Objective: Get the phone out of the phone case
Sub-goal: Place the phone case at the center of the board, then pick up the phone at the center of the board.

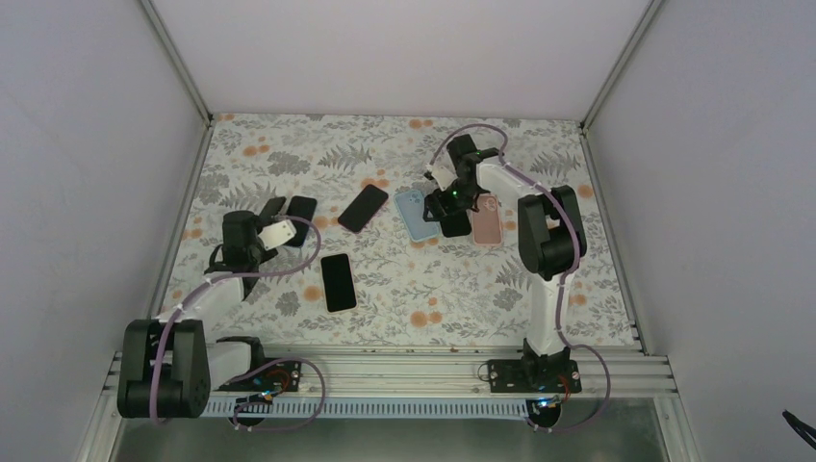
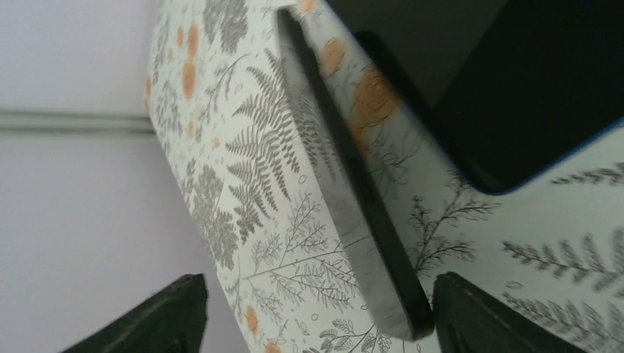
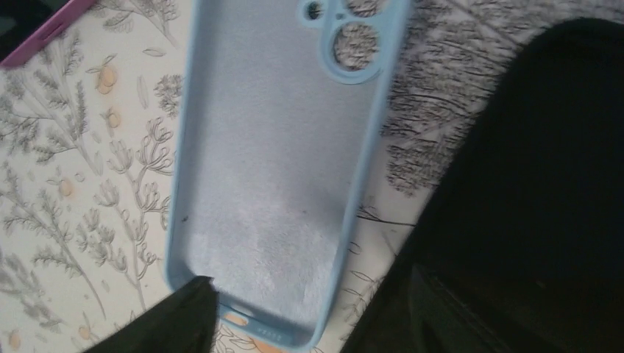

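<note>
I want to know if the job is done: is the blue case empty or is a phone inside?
Empty. The blue case shows its bare lining, and the table shows through its camera holes.

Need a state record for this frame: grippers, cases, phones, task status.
left gripper: open, low over a thin phone by the table's left side
right gripper: open, over one end of the blue case
blue case: empty, inside facing up, flat on the table
black phone: lying right beside the blue case, out of it
pink case: just beyond that phone; contents unclear
centre phones: one, another, both in cases
task status: blue case and its phone look separated
</note>
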Available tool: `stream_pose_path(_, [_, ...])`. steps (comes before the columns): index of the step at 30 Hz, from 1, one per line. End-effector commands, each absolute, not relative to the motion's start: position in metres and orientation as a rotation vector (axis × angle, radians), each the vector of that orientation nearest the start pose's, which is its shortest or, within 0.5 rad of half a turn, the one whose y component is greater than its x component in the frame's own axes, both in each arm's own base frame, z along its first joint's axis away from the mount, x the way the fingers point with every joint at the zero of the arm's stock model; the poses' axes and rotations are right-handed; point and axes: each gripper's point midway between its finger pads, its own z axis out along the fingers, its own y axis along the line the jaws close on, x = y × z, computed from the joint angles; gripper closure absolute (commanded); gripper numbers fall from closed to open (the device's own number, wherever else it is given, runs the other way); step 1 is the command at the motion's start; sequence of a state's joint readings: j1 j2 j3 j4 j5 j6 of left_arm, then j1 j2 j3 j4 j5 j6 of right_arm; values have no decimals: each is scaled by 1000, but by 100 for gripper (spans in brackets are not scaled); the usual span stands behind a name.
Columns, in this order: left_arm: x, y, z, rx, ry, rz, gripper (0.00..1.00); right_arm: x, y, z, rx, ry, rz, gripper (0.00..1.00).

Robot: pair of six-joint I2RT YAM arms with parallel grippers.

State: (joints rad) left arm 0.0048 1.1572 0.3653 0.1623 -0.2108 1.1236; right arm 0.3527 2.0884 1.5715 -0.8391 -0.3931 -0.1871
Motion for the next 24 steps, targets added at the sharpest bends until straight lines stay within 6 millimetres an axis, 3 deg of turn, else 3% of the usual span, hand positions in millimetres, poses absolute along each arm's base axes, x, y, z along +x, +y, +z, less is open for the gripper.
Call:
stream_pose_path(1, [320,12,102,1193,2009,629,20,408,200,83,-855,2673,364,20])
stream_pose_path(3, [315,-5,122,1225,1985,508,10,404,208,112,-932,2565,310,12])
stream_pose_path(5, [311,-19,145,1243,1951,421,2,384,228,125,-1087,2469,280,7])
stream_pose_path(9, [316,-37,174,1225,1965,253,0,318,271,114,-1444,2363,333,5])
stream_pose_path(12, [327,-54,183,1200,1988,88,5,265,301,104,-1687,2260,442,14])
stream_pose_path(16, [340,-82,171,1222,2020,-61,32,203,333,96,-1951,2061,514,27])
stream_pose_path(17, [344,-94,171,1233,2014,-136,40,191,340,94,-1996,2022,524,40])
stream_pose_path(19, [347,-111,164,1256,2047,-302,71,172,354,88,-2070,1957,536,81])
stream_pose_path(20, [349,-119,156,1265,2075,-382,88,164,360,86,-2099,1925,532,93])
stream_pose_path(21, [350,-128,148,1285,2100,-450,96,157,366,83,-2121,1899,525,96])
stream_pose_path(24, [345,-150,121,1364,2151,-575,98,137,383,72,-2196,1821,497,97])
